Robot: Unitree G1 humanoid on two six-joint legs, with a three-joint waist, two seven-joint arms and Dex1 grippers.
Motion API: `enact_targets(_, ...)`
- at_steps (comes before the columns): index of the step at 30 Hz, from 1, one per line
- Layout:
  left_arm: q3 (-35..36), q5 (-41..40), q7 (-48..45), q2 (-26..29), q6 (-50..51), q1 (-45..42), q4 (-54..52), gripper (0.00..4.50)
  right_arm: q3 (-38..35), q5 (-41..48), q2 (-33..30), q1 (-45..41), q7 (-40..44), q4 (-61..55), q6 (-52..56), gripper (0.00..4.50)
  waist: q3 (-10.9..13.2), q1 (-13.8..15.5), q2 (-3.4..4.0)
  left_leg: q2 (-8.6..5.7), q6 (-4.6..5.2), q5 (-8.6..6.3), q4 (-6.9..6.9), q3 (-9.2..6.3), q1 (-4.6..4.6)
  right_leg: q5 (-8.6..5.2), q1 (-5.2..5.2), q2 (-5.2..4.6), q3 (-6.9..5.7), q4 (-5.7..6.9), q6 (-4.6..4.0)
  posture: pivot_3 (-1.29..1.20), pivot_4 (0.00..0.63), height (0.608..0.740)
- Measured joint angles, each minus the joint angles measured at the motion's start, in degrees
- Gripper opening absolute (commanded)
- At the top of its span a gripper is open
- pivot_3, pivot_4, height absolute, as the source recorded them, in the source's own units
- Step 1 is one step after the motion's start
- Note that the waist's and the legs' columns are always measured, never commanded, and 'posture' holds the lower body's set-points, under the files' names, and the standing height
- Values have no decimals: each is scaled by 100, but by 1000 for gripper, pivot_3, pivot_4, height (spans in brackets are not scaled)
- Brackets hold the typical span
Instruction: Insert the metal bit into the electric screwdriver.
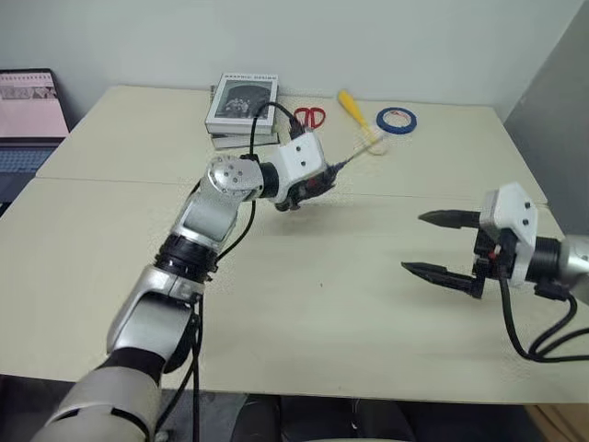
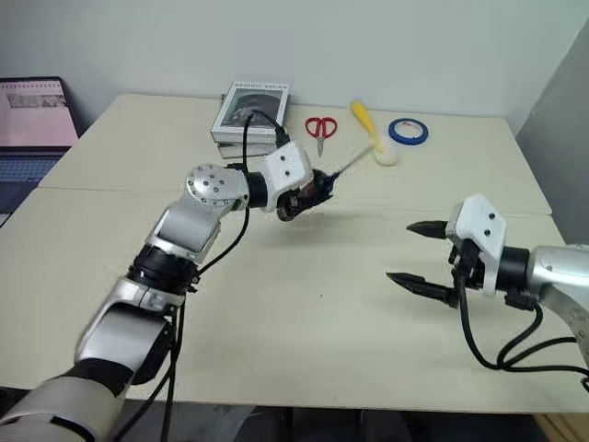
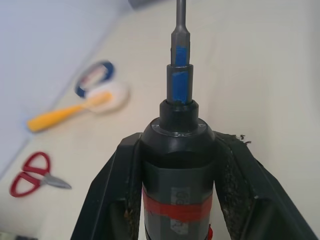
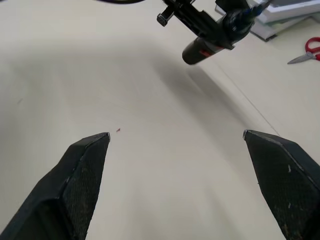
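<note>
The left gripper [image 3: 175, 200] is clenched around the electric screwdriver [image 3: 177, 165], its two black fingers pressed against the barrel on either side of the red band. The metal bit [image 3: 179, 55] stands out of the screwdriver's nose, its shank sitting in the collar and its slim tip reaching past the edge of the wrist view. From this I judge the insertion itself done, or all but done; whether the bit is pushed fully home cannot be told. The screwdriver is held up off the table [image 1: 304, 304], tilted slightly downward.

The right gripper [image 1: 442, 244] is released, its fingers spread wide and holding nothing, and it hangs well apart from the screwdriver, on the robot's right. What may be left is only a check of the seating and setting the tool down.

Beyond the screwdriver, toward the far edge of the pale table, lie red-handled scissors [image 1: 311, 117], a yellow-handled brush [image 1: 359, 118] and a roll of blue tape [image 1: 396, 120]. A stack of books [image 1: 241, 109] sits just beside the scissors. A laptop [image 1: 28, 115] stands off the table's far left, and a plain light wall [image 1: 368, 37] closes the room behind.
</note>
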Motion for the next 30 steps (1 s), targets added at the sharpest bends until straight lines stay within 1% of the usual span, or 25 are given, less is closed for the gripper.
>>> enact_targets(4, -556, 473, -702, -23, -814, -557, 965, 1643, -189, 5, -190, 63, -138, -303, 92, 4500, 1, 9, -1, 0, 0, 0, 5, 1, -5, -5, -2, 0, 0, -1, 7, 0, 150, 740)
enact_targets(8, -826, 799, -1127, -284, -1252, -998, 1812, 1643, -178, -185, -361, 63, -299, -353, 117, 4500, 0, -7, -1, 0, 1, 0, 6, 4, -2, -6, -2, 1, 4, 3, 10, 0, 150, 740)
enact_targets(13, -1118, 1331, -1222, -871, -1710, -1470, 3005, 1642, -175, -215, -406, 122, -327, -508, 109, 4500, 0, -4, -2, 0, 1, 0, 6, 3, -5, -7, -2, 2, 5, 3, 11, 0, 150, 740)
enact_targets(17, -1239, 1710, -1063, -1220, -2000, -1597, 3682, 1642, -182, -222, -405, 275, -367, -551, 104, 4500, 0, -15, -2, 0, 2, -1, 4, 5, -5, -4, -3, 2, 8, 2, 4, 0, 150, 740)
enact_targets(19, -1238, 1792, -979, -1298, -2036, -1632, 3841, 2342, -194, -221, -402, 323, -383, -586, 107, 4500, 0, -16, -2, 0, 3, -1, 3, 3, -5, -4, -4, 2, 8, 3, 3, 0, 150, 740)
enact_targets(21, -1222, 1828, -965, -1366, -2102, -1634, 4018, 2661, -235, -219, -401, 401, -394, -658, 108, 4500, 0, -13, -2, 0, 3, -1, 3, 3, -5, -4, -4, 2, 7, 4, 3, 0, 150, 740)
enact_targets(22, -1197, 1832, -960, -1365, -2122, -1648, 4056, 2958, -258, -220, -402, 446, -397, -672, 107, 4500, 0, -5, -3, 0, 3, -1, 4, 0, -6, -4, -3, 2, 5, 5, 4, 0, 150, 740)
enact_targets(24, -1138, 1834, -1005, -1359, -2153, -1661, 4098, 3388, -282, -224, -402, 486, -397, -683, 107, 4500, 0, 2, -3, 0, 2, -1, 7, 2, -7, -5, -3, 1, 6, 6, 7, 0, 150, 740)
enact_targets(25, -1105, 1834, -1068, -1351, -2178, -1669, 4113, 3693, -290, -227, -402, 496, -394, -681, 103, 4500, 0, 3, -3, 0, 2, 0, 9, 2, -7, -5, -3, 1, 6, 6, 8, 0, 150, 740)
enact_targets(26, -1088, 1830, -1132, -1340, -2198, -1680, 4120, 3886, -292, -231, -403, 500, -388, -672, 98, 4500, 0, 3, -3, 0, 2, 0, 10, 2, -7, -4, -3, 1, 7, 7, 9, 0, 150, 740)
enact_targets(28, -1033, 1816, -1286, -1324, -2198, -1692, 4124, 4424, -291, -236, -409, 503, -373, -642, 90, 4500, 0, 2, -3, 0, 2, 0, 10, 2, -6, -4, -3, 1, 6, 9, 9, 0, 150, 740)
enact_targets(30, -912, 1709, -1576, -1276, -2150, -1695, 4121, 4489, -291, -265, -412, 503, -359, -612, 47, 4500, 0, -3, -3, 0, 2, 0, 10, 1, -6, -4, -3, 2, 6, 11, 9, 0, 150, 740)
